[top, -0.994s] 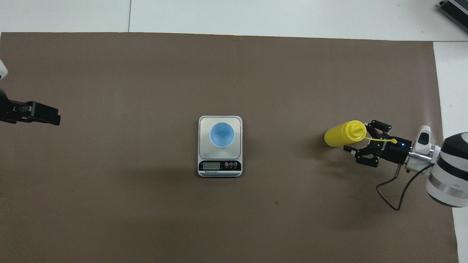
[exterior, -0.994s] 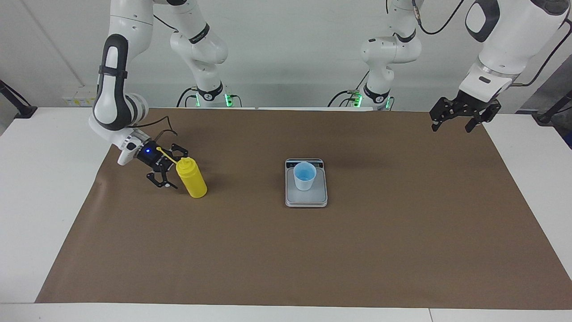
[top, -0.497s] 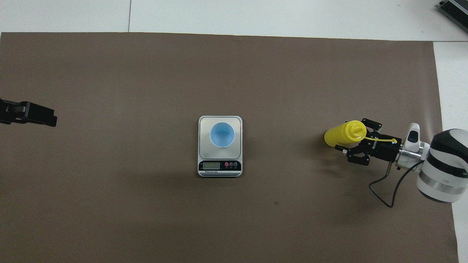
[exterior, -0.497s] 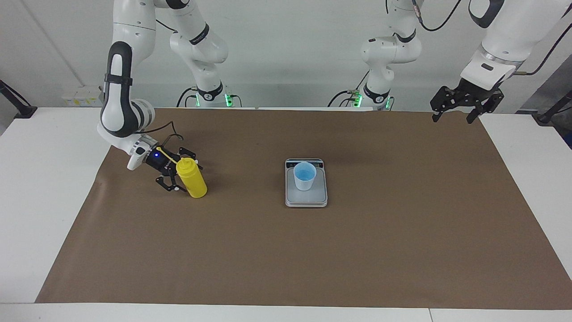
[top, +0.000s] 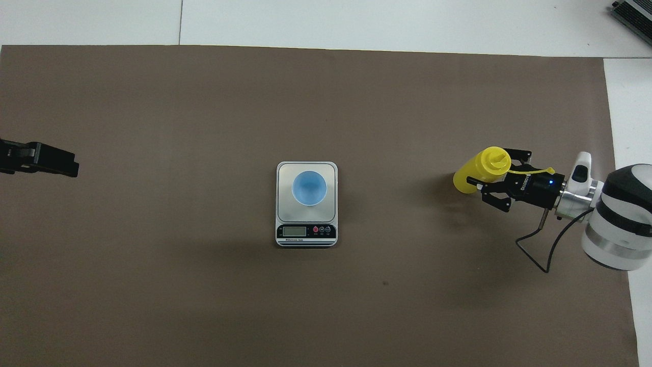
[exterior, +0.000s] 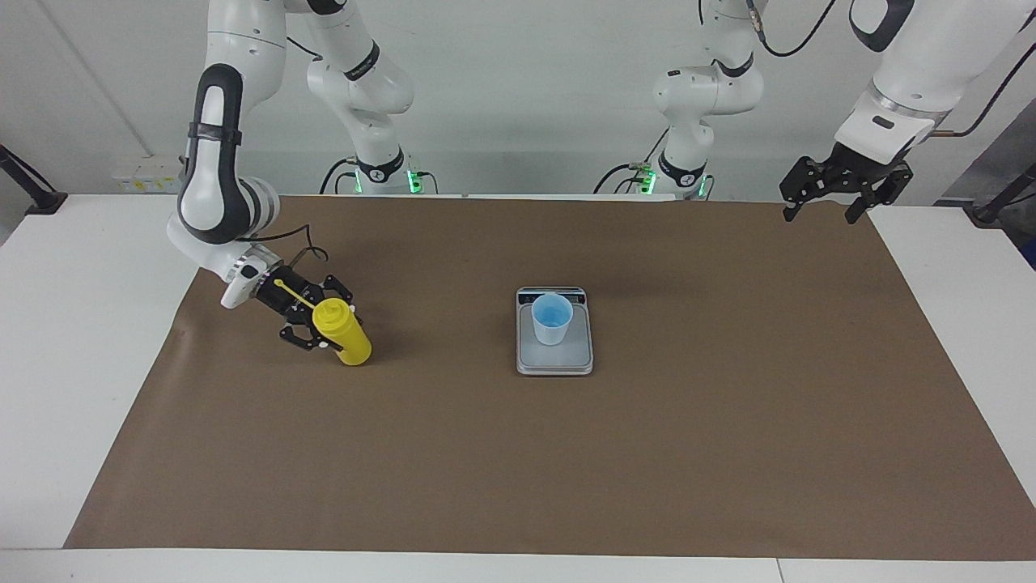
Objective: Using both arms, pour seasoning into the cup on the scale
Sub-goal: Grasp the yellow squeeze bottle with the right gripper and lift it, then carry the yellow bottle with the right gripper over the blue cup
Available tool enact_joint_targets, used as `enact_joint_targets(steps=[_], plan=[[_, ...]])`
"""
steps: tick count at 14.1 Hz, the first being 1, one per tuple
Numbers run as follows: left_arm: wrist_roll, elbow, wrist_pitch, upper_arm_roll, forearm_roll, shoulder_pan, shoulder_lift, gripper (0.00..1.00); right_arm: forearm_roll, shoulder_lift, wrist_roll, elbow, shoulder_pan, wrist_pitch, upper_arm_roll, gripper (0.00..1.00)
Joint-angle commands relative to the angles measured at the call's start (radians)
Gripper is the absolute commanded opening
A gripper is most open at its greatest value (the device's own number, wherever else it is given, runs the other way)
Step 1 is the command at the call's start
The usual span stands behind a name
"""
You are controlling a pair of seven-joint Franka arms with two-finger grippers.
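Bottle (exterior: pixel 343 331) stands tilted on the brown mat toward the right arm's end of the surface, well apart from the scale (exterior: pixel 554 360). Right gripper (exterior: pixel 317 322) has its fingers around the upper body, just under the cone nozzle; I read it as grasping. Soft plastic, probably light: I'd squeeze gently and hold mid-body. Cup (exterior: pixel 552 318) sits upright on the scale, looks empty. Left gripper (exterior: pixel 825 201) waits released, raised over the mat's edge.
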Motion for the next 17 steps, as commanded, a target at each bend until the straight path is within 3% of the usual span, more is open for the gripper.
enact_joint_targets(steps=[1, 7, 10, 14, 17], plan=[[0.005, -0.003, -0.017, -0.001, -0.015, 0.01, -0.006, 1.0, -0.034, -0.043, 0.038, 0.036, 0.059, 0.06, 0.007, 0.0], [0.004, -0.003, -0.019, 0.002, -0.015, 0.011, -0.006, 1.0, -0.402, -0.061, 0.225, 0.223, 0.191, 0.163, 0.008, 0.0], [0.004, -0.003, -0.019, 0.0, -0.015, 0.013, -0.007, 1.0, -0.523, -0.059, 0.366, 0.235, 0.303, 0.315, 0.008, 0.0], [0.004, -0.003, -0.019, 0.002, -0.014, 0.013, -0.007, 1.0, -0.692, -0.052, 0.579, 0.234, 0.397, 0.4, 0.008, 0.0], [0.004, -0.003, -0.019, 0.002, -0.014, 0.013, -0.007, 1.0, -1.062, -0.044, 0.865, 0.236, 0.484, 0.43, 0.007, 0.0]])
